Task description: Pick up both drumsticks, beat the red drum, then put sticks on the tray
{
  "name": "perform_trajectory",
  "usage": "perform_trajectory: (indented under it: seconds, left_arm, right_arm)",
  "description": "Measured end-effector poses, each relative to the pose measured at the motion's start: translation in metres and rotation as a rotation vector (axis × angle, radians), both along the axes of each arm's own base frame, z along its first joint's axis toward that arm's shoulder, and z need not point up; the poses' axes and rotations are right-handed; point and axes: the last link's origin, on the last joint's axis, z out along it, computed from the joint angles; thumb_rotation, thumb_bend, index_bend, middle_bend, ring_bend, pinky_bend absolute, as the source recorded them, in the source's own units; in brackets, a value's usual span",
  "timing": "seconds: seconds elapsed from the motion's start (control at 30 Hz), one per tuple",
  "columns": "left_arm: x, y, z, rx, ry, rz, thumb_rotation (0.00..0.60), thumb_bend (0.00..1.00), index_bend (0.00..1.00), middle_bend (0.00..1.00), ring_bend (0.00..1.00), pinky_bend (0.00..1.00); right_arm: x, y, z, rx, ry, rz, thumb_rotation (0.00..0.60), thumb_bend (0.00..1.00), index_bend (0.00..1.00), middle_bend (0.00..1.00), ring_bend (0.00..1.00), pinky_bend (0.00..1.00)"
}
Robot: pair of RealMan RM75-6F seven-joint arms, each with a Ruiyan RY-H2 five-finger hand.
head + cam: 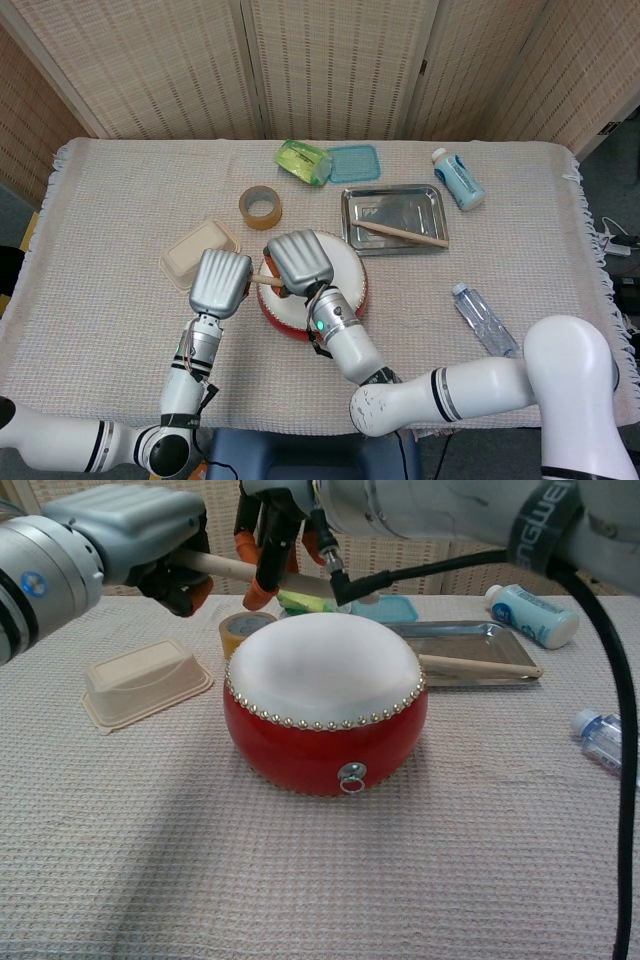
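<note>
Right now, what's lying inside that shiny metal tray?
One wooden drumstick lies slantwise in the metal tray, its tip poking over the right rim. The rest of the tray floor looks bare. In the chest view the drum hides the tray's near left corner.

This looks like a staged robot test room rather than a lived-in home or a kitchen. A table point(110, 200) covered by a beige woven cloth with fringed ends stands in front of folding screens point(330, 60) of woven straw, set up as a plain backdrop. The things on the cloth are an unrelated mix: a roll of tape point(260, 207), a steel tray point(392, 200), a takeaway box point(190, 250), two plastic bottles point(458, 178), a green packet point(303, 160) and a toy drum point(325, 705). At the right edge, cables point(618, 245) lie on a grey floor.
</note>
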Motion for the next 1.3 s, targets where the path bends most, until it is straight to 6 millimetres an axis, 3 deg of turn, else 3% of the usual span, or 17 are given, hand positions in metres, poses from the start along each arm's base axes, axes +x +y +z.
perform_trajectory:
  seconds: [0.3, 0.43, 0.77, 0.93, 1.03, 1.13, 1.3]
  left_arm:
    - [-0.0015, 0.0005, -0.0013, 0.009, 0.021, -0.004, 0.600, 0.62, 0.94, 1.00, 0.97, 1.00]
    - [-0.0020, 0.0007, -0.0016, 0.009, 0.024, -0.006, 0.600, 0.62, 0.86, 0.98, 0.93, 1.00]
    - [-0.0026, 0.0013, -0.0015, 0.022, 0.023, -0.020, 0.600, 0.60, 0.63, 0.78, 0.74, 0.99]
    - [-0.0030, 0.0009, -0.0021, 0.020, 0.025, -0.023, 0.600, 0.57, 0.52, 0.66, 0.62, 0.88]
    - [-0.0033, 0.0007, -0.0032, 0.012, 0.028, -0.024, 0.600, 0.53, 0.39, 0.48, 0.44, 0.69]
    - [-0.0036, 0.0011, -0.0037, 0.006, 0.030, -0.027, 0.600, 0.51, 0.31, 0.37, 0.33, 0.56]
    - [-0.0031, 0.0020, -0.0032, 0.008, 0.029, -0.033, 0.600, 0.49, 0.23, 0.27, 0.23, 0.45]
  right_arm:
    - [-0.0004, 0.0003, 0.0017, -0.008, 0.009, 0.002, 0.600, 0.18, 0.75, 0.74, 0.61, 0.78]
    - [-0.0008, 0.0002, 0.0015, -0.015, 0.017, 0.004, 0.600, 0.18, 0.79, 0.77, 0.64, 0.79]
    - [-0.0011, 0.0000, -0.0004, -0.023, 0.026, 0.001, 0.600, 0.18, 0.83, 0.79, 0.66, 0.80]
    - [-0.0007, 0.0003, -0.0009, -0.024, 0.030, 0.001, 0.600, 0.18, 0.84, 0.79, 0.66, 0.80]
    - [-0.0007, 0.0004, -0.0011, -0.025, 0.035, 0.001, 0.600, 0.18, 0.85, 0.80, 0.67, 0.80]
    - [-0.0006, 0.0005, -0.0015, -0.026, 0.039, 0.000, 0.600, 0.18, 0.86, 0.80, 0.67, 0.80]
    - [-0.0006, 0.0002, -0.0018, -0.032, 0.049, 0.001, 0.600, 0.18, 0.86, 0.81, 0.68, 0.80]
